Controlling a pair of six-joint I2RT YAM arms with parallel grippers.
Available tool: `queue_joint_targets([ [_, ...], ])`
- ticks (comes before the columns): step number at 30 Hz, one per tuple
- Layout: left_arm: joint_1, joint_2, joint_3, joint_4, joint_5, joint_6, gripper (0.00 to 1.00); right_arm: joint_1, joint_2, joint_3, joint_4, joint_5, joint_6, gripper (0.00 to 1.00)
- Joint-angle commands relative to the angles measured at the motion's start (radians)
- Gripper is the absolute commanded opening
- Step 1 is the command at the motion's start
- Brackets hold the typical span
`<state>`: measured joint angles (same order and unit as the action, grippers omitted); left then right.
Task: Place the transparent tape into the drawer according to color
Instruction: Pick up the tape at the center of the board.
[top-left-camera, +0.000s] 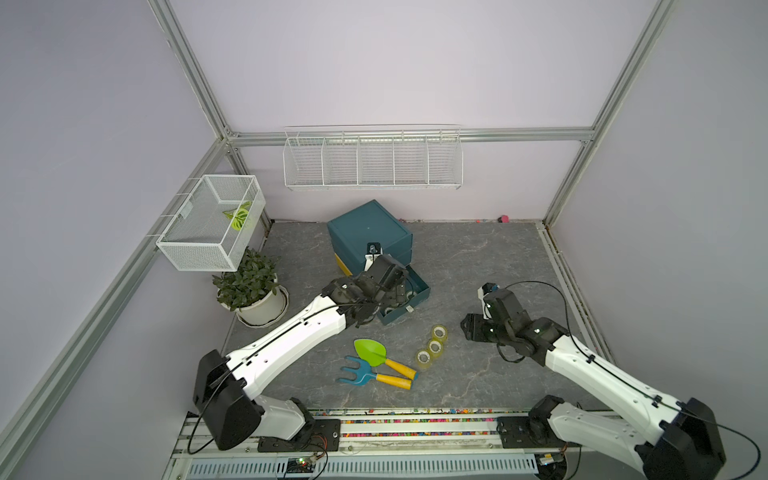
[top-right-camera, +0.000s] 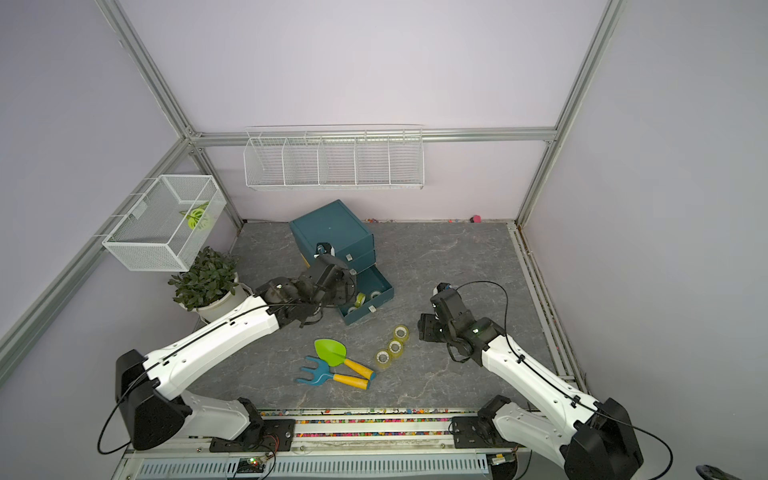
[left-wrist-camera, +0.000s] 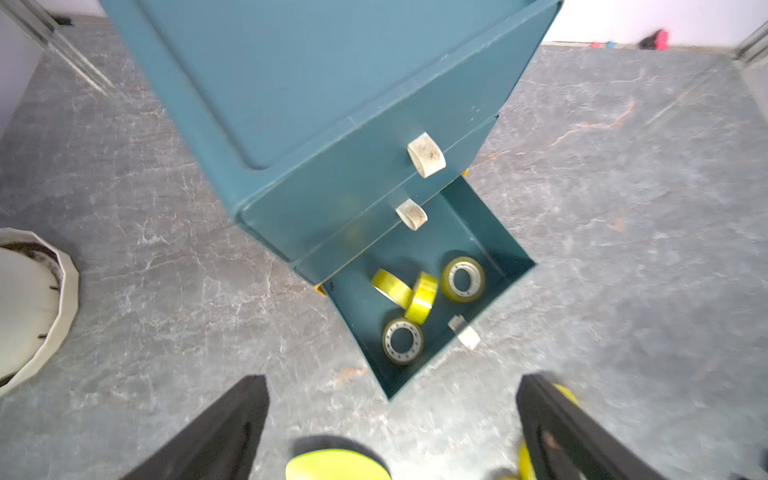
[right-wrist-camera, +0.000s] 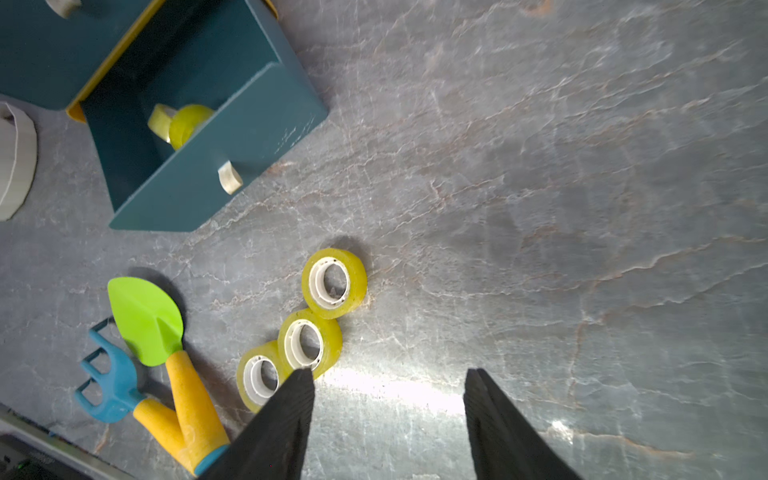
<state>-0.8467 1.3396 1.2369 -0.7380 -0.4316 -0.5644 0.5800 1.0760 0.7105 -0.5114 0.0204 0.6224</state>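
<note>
Left gripper (left-wrist-camera: 392, 380) hovers by the open bottom drawer (left-wrist-camera: 494, 237) of the teal cabinet (left-wrist-camera: 332, 83), jaws spread wide w/ nothing btwn them — four yellow-green tape rolls (left-wrist-camera: 462, 279) lie inside. Right gripper (right-wrist-camera: 390, 372) is parted & empty too, near three loose rolls (right-wrist-camera: 334, 282) lined up on the gray tabletop (right-wrist-camera: 540, 208), beside the toy shovel (right-wrist-camera: 145, 320).

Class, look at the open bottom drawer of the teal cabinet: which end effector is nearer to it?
Left. The left end effector hangs over the drawer; the right end effector is off to one side, above the table beside three loose tape rolls.
</note>
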Motion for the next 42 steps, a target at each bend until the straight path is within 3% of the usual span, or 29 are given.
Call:
queue_joint_targets([
  [1,-0.002,-0.072,-0.072,0.011,0.044,0.0,1.0,0.002,0.043,0.015,0.002,-0.062,-0.034,0.63],
  [13,-0.003,-0.294,-0.283,0.076,-0.005,-0.007,1.0,0.189,0.313,0.111,0.041,-0.037,-0.083,0.64],
  [28,-0.003,-0.296,-0.308,0.068,-0.005,-0.008,1.0,0.195,0.503,0.205,0.083,0.103,-0.092,0.68],
  [38,-0.002,-0.282,-0.311,0.068,-0.012,-0.01,1.0,0.195,0.565,0.216,0.079,0.132,-0.086,0.65],
  [42,-0.002,-0.281,-0.309,0.068,-0.013,-0.012,1.0,0.194,0.585,0.225,0.037,0.172,-0.066,0.6],
])
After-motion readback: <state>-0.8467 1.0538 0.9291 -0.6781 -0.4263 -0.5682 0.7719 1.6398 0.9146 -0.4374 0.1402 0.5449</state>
